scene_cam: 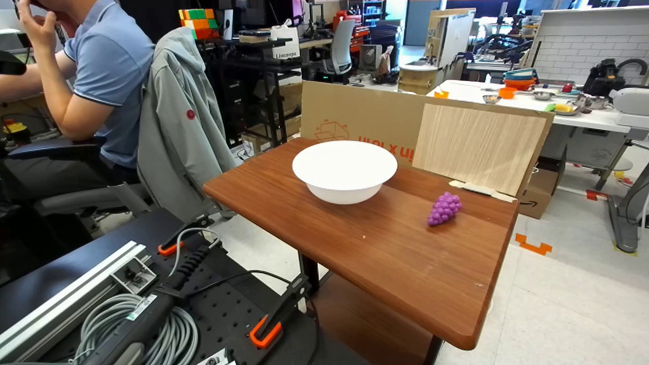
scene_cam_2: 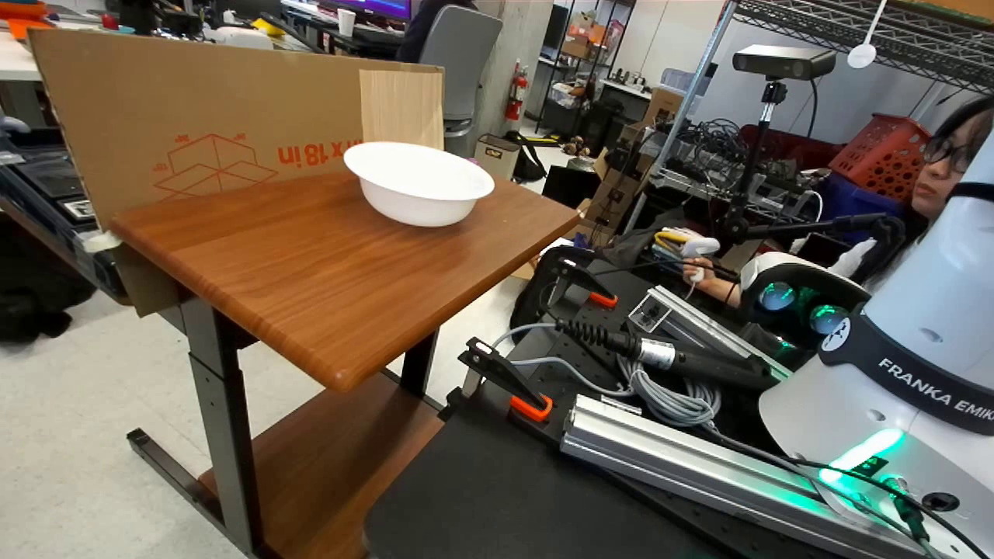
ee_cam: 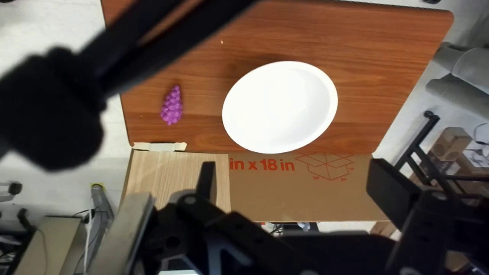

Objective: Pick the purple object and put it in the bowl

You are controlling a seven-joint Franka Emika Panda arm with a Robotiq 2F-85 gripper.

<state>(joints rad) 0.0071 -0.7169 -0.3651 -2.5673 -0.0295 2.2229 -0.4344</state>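
1. We see the purple grapes lying on the brown table, apart from the white bowl.
2. We find the bowl resting open side up.
3. In the wrist view, we see the gripper spread wide.

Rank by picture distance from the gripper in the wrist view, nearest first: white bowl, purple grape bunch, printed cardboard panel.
1. Printed cardboard panel: seen between the jaws of the open gripper.
2. White bowl: just above it, near mid-picture.
3. Purple grape bunch: left of the bowl.
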